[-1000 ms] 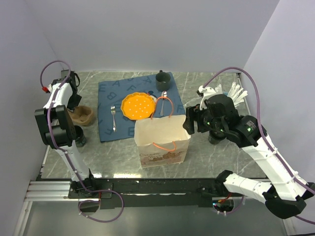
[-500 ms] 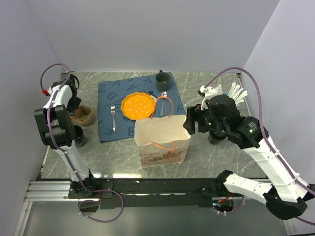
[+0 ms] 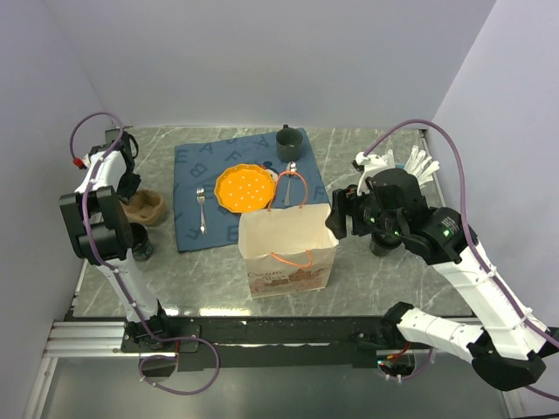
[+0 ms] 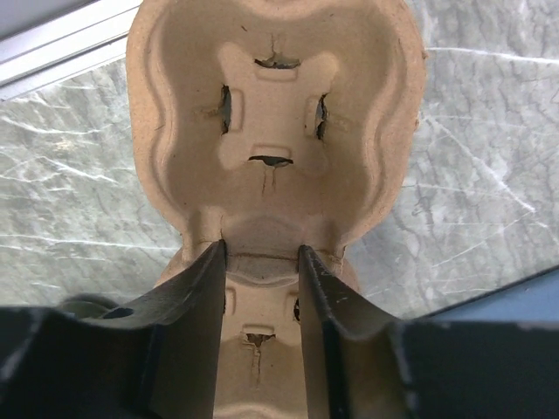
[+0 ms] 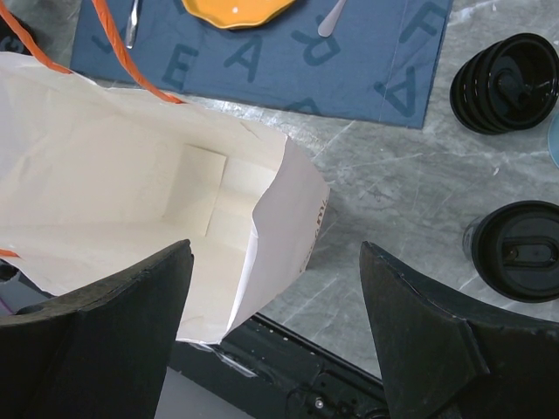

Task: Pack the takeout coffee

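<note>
Far-left on the tabletop point(image 3: 210, 271), near the side wall: pulp carrier point(image 4: 175, 131), lying flat. Your L hand point(image 4: 259, 249) is down over it, fingers point(image 4: 196, 305) either side of the ctr rib point(image 4: 259, 266) btwn the wells point(image 4: 271, 113) and about touching it. Can't tell if the pinch has bitten.

Handling, my read: moulded fibre, v. light, and matte so no slip. It's stiff enough to carry, but the rib will crush if you squeeze hard. Ctr rib looks like the right hold: balanced, and it keeps the wells free.

R hand point(image 5: 275, 249) gapes wide, holding nothing, hovering at the right rim of the paper bag point(image 3: 288, 249). Bag stands open-mouthed mid-tabletop. It's thin paper and prob. tips or folds w/ a nudge. Lidded cup point(image 5: 515, 249) sits just right of the bag, prob. top-heavy if full.

Surface: grey marble-look, smooth, so expect things to slide. Blue mat point(image 3: 192, 166) w/ orange plate point(image 3: 244, 188) and fork point(image 3: 201, 209) lies behind the bag.

Room: pale walls point(image 3: 262, 61) close on three sides. L side is tight, so you get little swing space.
</note>
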